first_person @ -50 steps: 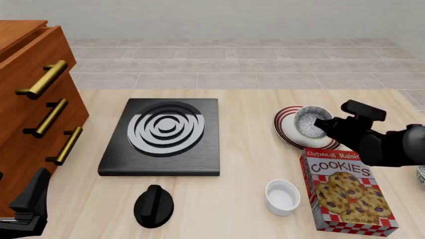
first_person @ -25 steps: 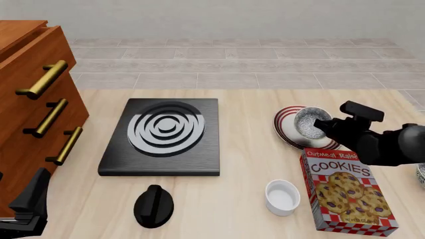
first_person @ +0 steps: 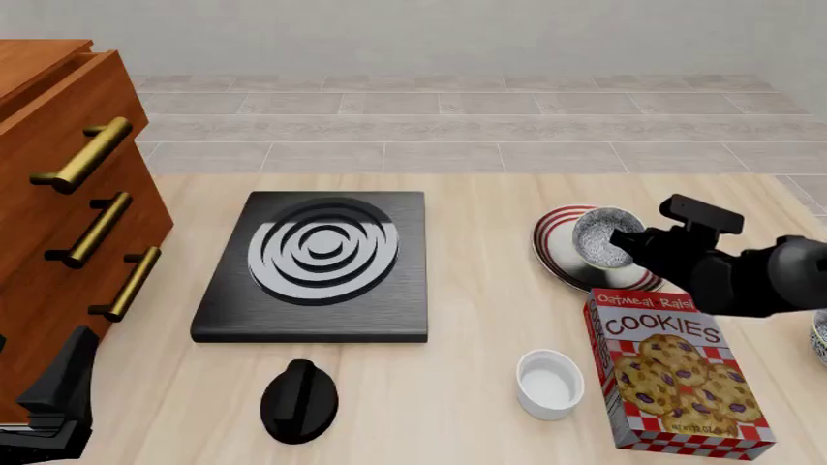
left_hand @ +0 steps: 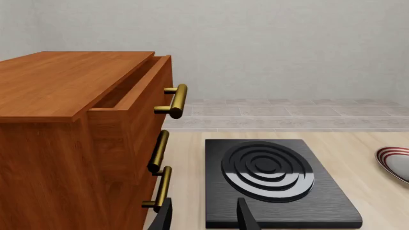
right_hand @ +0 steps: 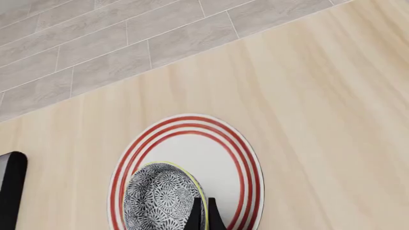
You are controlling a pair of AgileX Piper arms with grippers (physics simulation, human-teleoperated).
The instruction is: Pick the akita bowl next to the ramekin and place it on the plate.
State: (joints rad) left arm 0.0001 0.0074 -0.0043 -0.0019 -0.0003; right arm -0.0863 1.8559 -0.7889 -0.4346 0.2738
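Even, bright, diffuse light fills all three renders, with no single visible source. Shadows are soft and short: a faint one hugs the cookie box (first_person: 681, 373) toward 7 o'clock, and another lies under the stove plate (first_person: 317, 266) along its 6 o'clock edge. The burner rings (left_hand: 268, 170) show a pale sheen toward 8 o'clock. No glare blows out, nothing is blurred, focus is sharp throughout, and straight lines stay straight at the borders.
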